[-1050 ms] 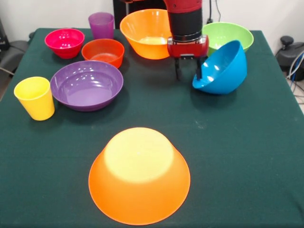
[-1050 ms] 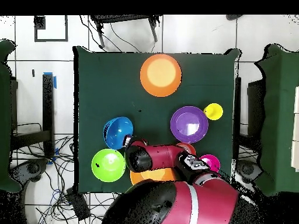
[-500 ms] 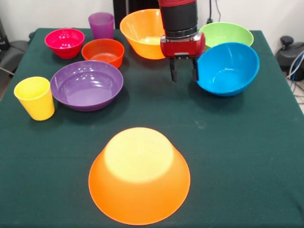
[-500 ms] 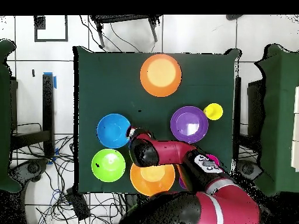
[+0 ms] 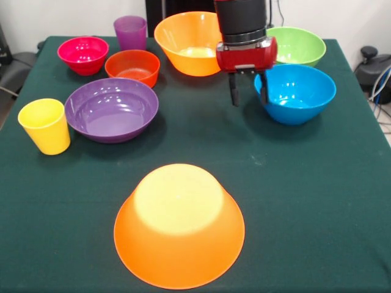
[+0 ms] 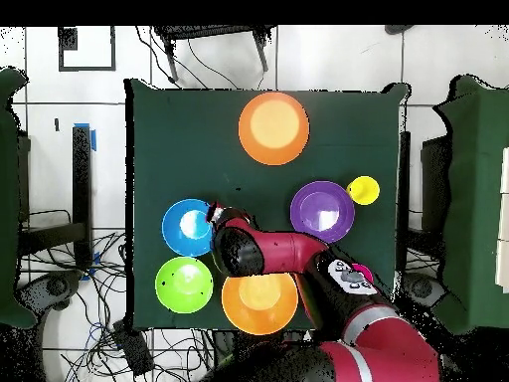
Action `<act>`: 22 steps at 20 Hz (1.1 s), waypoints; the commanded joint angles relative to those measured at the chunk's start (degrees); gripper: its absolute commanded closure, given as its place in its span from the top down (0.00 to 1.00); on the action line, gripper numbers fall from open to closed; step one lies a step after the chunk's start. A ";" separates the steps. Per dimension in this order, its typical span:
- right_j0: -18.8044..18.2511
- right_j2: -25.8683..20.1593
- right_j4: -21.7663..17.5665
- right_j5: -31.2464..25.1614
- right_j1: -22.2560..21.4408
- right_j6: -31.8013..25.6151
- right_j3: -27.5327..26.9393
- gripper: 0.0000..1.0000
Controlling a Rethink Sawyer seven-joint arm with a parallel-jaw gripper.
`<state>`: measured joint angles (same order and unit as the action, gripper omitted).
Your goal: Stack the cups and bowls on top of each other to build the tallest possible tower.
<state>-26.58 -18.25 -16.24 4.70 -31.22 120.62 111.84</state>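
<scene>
My gripper hangs open at the left rim of the upright blue bowl; one finger overlaps that rim, the other stands outside it. In the overhead view the gripper sits at the blue bowl's edge. A large orange bowl lies upside down near the front edge. Another large orange bowl stands upright behind the gripper, beside the green bowl. The purple bowl, yellow cup, orange-red bowl, pink-red bowl and purple cup stand on the left. Nothing is stacked.
The dark green table carries all the pieces. Cables and furniture lie on the floor around it. The arm reaches across the upright orange bowl in the overhead view.
The blue bowl, tipped on its side a second ago, has dropped back to sit upright. My gripper has shifted toward the bowl's rim, fingers still apart.
</scene>
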 commanded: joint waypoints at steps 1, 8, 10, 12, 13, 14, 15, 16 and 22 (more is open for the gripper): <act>1.55 -5.98 3.49 -4.51 0.89 8.30 2.19 1.00; 3.22 -5.09 4.96 -4.24 -1.47 8.97 4.01 1.00; 3.83 -4.58 4.99 -2.91 -1.02 9.13 4.29 1.00; 3.88 -4.17 4.50 -2.25 0.31 8.43 3.86 1.00; 3.71 -4.15 4.17 -2.19 0.92 7.95 3.65 1.00; 3.54 -3.90 3.33 -1.17 2.32 7.46 3.17 1.00; 3.46 -3.71 2.91 -0.81 2.97 7.15 2.97 1.00; 3.25 -3.44 2.02 -0.17 4.10 6.55 2.66 1.00; 1.51 -3.80 -0.82 0.60 5.96 4.69 3.69 1.00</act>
<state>-24.66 -19.65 -13.81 4.72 -29.60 120.62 113.52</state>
